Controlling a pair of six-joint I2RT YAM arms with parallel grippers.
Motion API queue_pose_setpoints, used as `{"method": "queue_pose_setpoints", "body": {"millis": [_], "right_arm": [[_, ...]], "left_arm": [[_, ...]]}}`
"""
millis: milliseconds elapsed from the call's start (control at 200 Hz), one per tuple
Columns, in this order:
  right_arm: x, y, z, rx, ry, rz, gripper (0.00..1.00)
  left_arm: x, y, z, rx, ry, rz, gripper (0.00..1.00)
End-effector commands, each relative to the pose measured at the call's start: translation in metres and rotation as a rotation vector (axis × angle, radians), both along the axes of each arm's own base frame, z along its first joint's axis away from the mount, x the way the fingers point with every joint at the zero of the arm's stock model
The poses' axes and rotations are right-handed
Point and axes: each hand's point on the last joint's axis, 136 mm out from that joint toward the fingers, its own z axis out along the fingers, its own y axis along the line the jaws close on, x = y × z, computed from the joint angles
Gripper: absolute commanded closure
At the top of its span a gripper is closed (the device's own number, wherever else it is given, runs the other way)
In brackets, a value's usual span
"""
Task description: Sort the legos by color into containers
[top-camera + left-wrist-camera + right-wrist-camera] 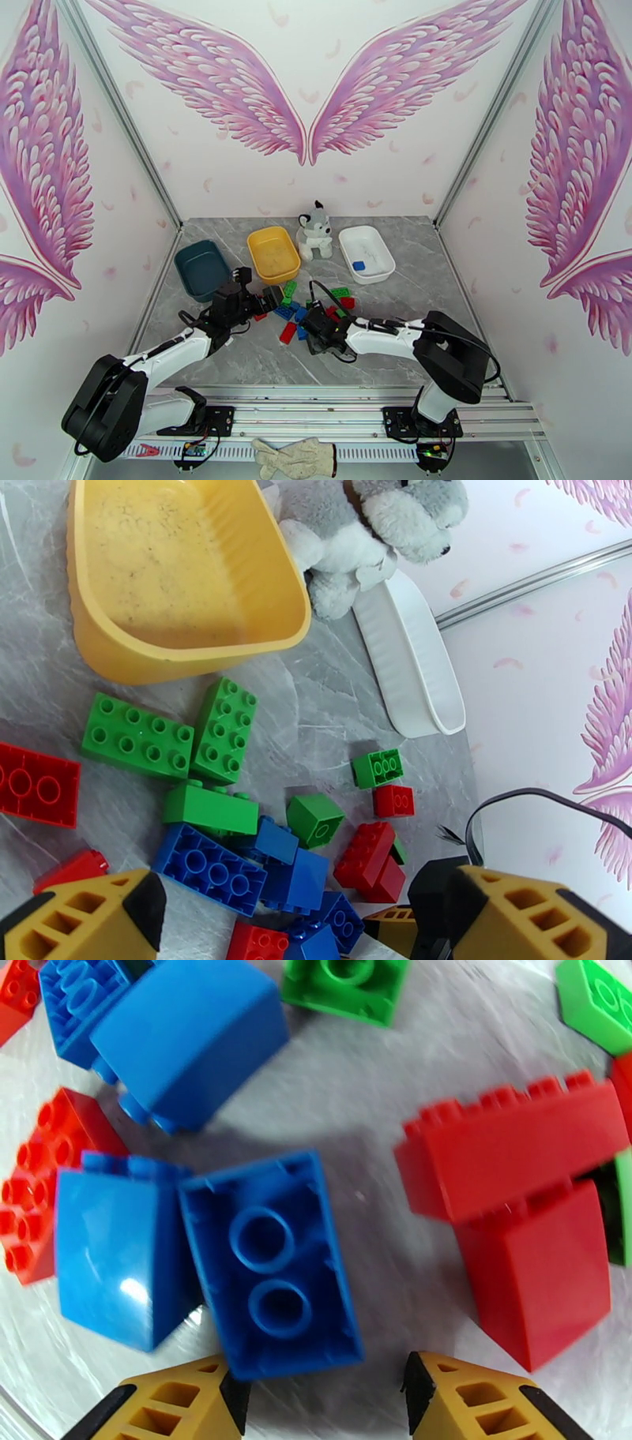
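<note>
The legos [310, 306] lie in a loose red, green and blue pile on the grey table in front of the containers. These are a dark teal tub [204, 270], a yellow tub [273, 254] and a white tub [378, 246], and one blue brick [360, 266] lies in the white tub. My left gripper [272, 298] hovers open at the pile's left edge; in the left wrist view its fingertips [118, 922] straddle blue bricks [209, 868]. My right gripper [320, 1402] is open low over the pile. The near end of an upturned blue brick [272, 1276] sits between its jaws, with a gap at the right finger.
A plush husky [314, 230] sits between the yellow and white tubs. Green bricks [225, 729] lie close to the yellow tub [118, 650]. Red bricks [513, 1145] sit right of the upturned blue one. A work glove [296, 458] lies on the rail below the table.
</note>
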Motion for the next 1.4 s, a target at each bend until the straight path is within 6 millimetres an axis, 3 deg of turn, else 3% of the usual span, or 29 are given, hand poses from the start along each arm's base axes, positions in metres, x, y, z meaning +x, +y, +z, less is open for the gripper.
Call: {"method": "queue_pose_setpoints", "body": {"millis": [0, 265, 465, 745, 945, 1180, 1395], "right_arm": [[0.013, 0.013, 0.010, 0.008, -0.056, -0.001, 0.40], [0.036, 0.013, 0.016, -0.074, -0.118, -0.022, 0.39], [0.042, 0.015, 0.006, -0.070, -0.093, -0.030, 0.41], [0.038, 0.015, 0.004, -0.028, -0.073, -0.034, 0.54], [0.034, 0.009, 0.028, 0.043, -0.107, -0.050, 0.66], [0.050, -0.029, 0.074, 0.153, -0.178, -0.163, 0.70], [0.098, -0.099, 0.120, 0.251, -0.299, -0.399, 0.69]], "left_arm": [[-0.002, -0.001, 0.004, -0.001, -0.014, -0.006, 0.01], [-0.003, -0.002, 0.004, 0.005, -0.017, -0.007, 0.01], [-0.002, -0.002, 0.003, 0.011, -0.017, -0.007, 0.01], [-0.004, -0.008, 0.001, 0.025, -0.020, -0.025, 0.01], [-0.009, -0.027, 0.003, 0.068, -0.042, -0.075, 0.01], [-0.012, -0.045, 0.016, 0.055, -0.092, -0.118, 0.01], [-0.014, -0.078, 0.041, 0.112, -0.216, -0.207, 0.01]]}}
